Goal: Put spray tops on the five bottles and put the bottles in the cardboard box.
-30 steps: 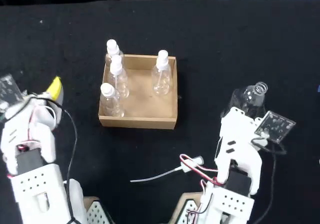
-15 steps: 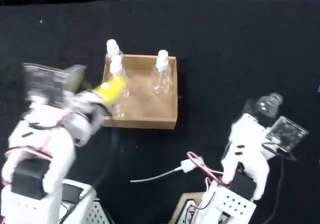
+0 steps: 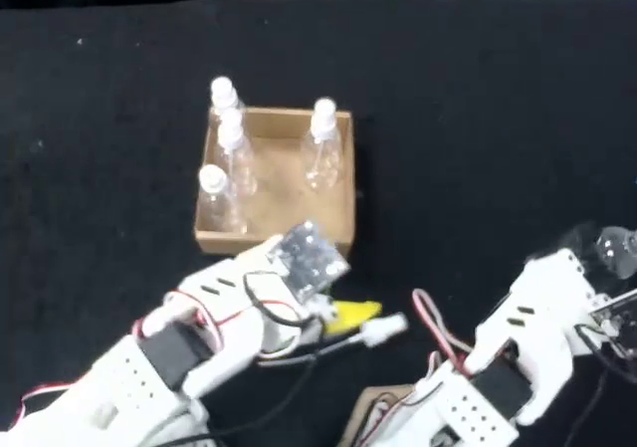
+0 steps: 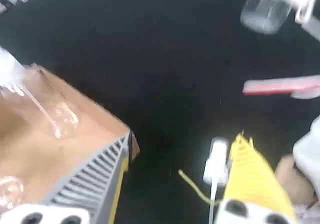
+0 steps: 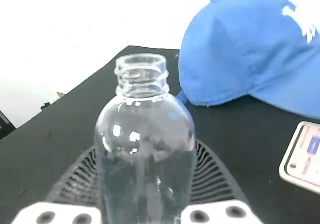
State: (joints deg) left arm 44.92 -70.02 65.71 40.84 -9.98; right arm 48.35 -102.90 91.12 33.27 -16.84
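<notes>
While right gripper (image 5: 145, 184) is pinching light uncapped bottle (image 5: 145, 134), left gripper (image 4: 185, 144) is hanging spread by spray top (image 4: 216, 159), five o'clock of cardboard box (image 3: 277, 243); stiff head probably gripping best.

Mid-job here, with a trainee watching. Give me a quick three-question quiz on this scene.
1. How many bottles at the cardboard box wear spray tops?
2. True or false: the right claw holds an uncapped bottle.
3. The loose spray top lies: A in the box; B on the table by the left claw; C on the held bottle.
Key: 1 four; 2 true; 3 B.
</notes>
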